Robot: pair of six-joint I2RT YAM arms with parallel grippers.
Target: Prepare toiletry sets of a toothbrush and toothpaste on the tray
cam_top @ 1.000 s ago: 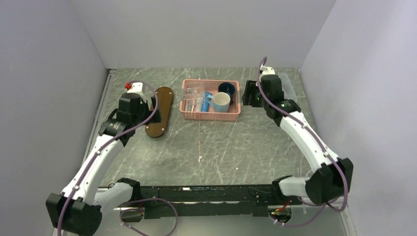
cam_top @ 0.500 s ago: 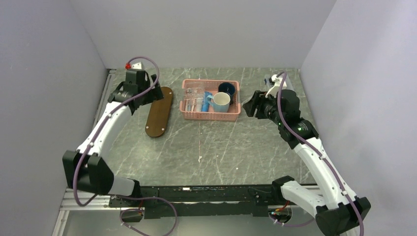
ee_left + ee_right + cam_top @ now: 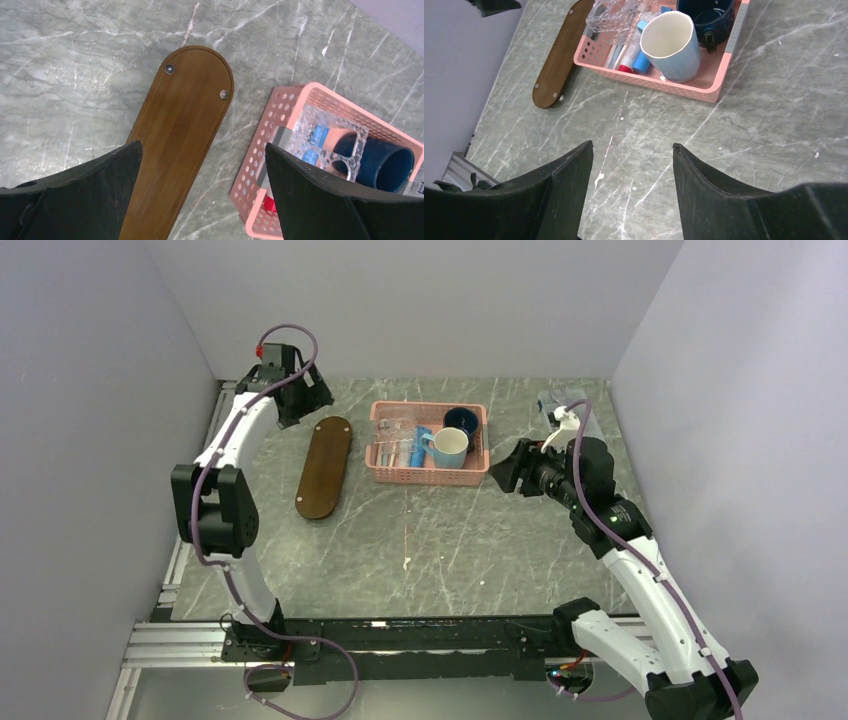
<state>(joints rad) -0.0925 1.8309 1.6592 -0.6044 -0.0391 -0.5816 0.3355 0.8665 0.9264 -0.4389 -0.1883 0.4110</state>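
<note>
Top external view: at the far left of the pink basket [image 3: 430, 477], the left gripper [image 3: 300, 405] hangs in the air beyond the tray [image 3: 325, 465], its two black fingers spread wide and holding nothing; from the left wrist view the same gripper [image 3: 200, 150] frames the board's rounded end between its parted fingers. The tray, a dark brown wooden board with rounded ends, lies flat and bare on the grey marbled table [image 3: 430, 550], just left of the basket and apart from it, its long side running roughly alongside the basket's left wall. Inside the basket, the blue toothpaste [image 3: 420, 445] lies near the middle, against the left side of a pale blue mug [image 3: 450, 447] standing upright, with a clear plastic box [image 3: 395, 425] in the left rear corner and a dark blue mug [image 3: 461, 421] in the right rear corner. Slim items beside the tube are too small to tell apart. To the right of the basket, the right gripper [image 3: 505, 470] hovers above the table and points toward it, fingers apart and empty, as the right wrist view confirms.
</note>
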